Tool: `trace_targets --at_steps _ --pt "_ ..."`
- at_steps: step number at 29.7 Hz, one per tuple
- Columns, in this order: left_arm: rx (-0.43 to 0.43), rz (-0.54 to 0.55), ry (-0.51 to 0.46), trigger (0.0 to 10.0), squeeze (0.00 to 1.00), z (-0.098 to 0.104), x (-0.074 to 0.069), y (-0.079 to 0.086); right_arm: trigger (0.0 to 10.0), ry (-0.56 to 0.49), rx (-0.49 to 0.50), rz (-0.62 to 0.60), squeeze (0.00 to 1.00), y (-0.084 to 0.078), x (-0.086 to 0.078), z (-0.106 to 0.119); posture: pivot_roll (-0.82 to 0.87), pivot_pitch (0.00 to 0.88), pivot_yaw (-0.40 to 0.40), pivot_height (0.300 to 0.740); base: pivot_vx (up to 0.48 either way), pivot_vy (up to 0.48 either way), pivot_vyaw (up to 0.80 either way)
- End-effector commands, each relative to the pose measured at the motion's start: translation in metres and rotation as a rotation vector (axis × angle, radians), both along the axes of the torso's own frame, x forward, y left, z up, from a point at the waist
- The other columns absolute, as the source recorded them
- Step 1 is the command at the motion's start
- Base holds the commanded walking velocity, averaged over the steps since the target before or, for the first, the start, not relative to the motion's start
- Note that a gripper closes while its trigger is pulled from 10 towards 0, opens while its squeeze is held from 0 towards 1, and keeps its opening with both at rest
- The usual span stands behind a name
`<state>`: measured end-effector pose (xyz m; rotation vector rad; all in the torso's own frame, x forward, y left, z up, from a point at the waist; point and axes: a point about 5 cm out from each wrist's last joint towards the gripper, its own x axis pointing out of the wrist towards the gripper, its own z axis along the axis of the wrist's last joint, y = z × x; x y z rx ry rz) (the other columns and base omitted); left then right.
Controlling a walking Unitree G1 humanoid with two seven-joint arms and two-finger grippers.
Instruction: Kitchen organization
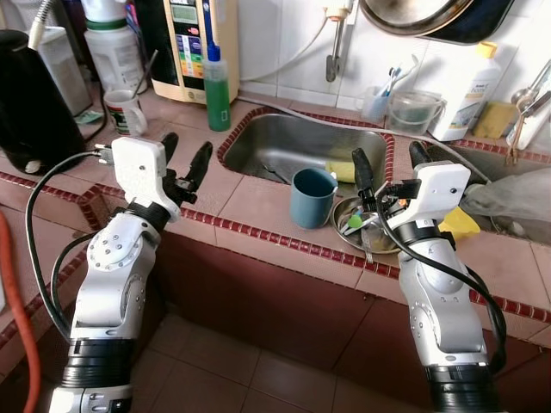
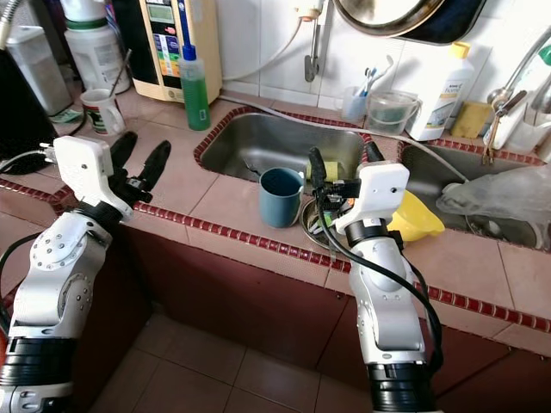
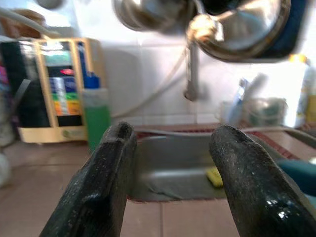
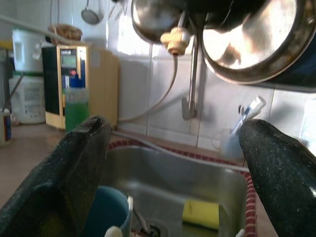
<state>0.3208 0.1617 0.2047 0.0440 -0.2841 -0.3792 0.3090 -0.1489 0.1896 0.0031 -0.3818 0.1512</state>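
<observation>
Blue cup stands upright on the tiled counter, at the front lip of the steel sink and just left of the right hand. That right hand hovers above a small metal dish holding utensils and something green; its two black fingers are spread wide with nothing between them, pointing toward the back wall. Just right of the wrist lies a yellow plastic container. In the right wrist view the cup's rim sits low beside one finger, with a yellow sponge lying in the sink basin beyond.

The left hand is held over the counter to the left of the sink, well apart from the cup; its fingers are parted and empty too. Past it, near the back edge of the counter, a green bottle with a blue cap stands upright, and behind that a cream appliance with a coloured panel leans against the wall tiles. Further left are a small mug and a large white jug.

At the back right of the sink stand a clear container, a holder with toothbrushes and a white bottle with a yellow cap. A dark pan hangs on the wall above
</observation>
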Motion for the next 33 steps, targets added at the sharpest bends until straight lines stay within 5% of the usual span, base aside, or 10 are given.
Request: trace_targets --at_steps 1,15,33 --pt "0.022 -0.033 0.010 10.0 0.00 0.000 0.000 -0.003 10.0 0.033 -0.006 0.006 0.00 0.000 -0.001 -0.006 -0.02 0.000 -0.002 0.740 0.000 0.000 0.00" --pt "0.060 -0.112 0.049 10.0 0.00 -0.007 0.002 -0.016 10.0 0.089 0.013 0.006 0.00 0.010 -0.014 -0.021 -0.04 0.007 0.015 0.740 0.000 0.000 0.00" --pt "0.048 -0.113 0.040 10.0 0.00 -0.006 0.004 -0.020 10.0 0.071 0.008 0.021 0.00 0.012 -0.011 -0.014 -0.04 0.000 0.000 0.740 0.000 -0.393 0.00"
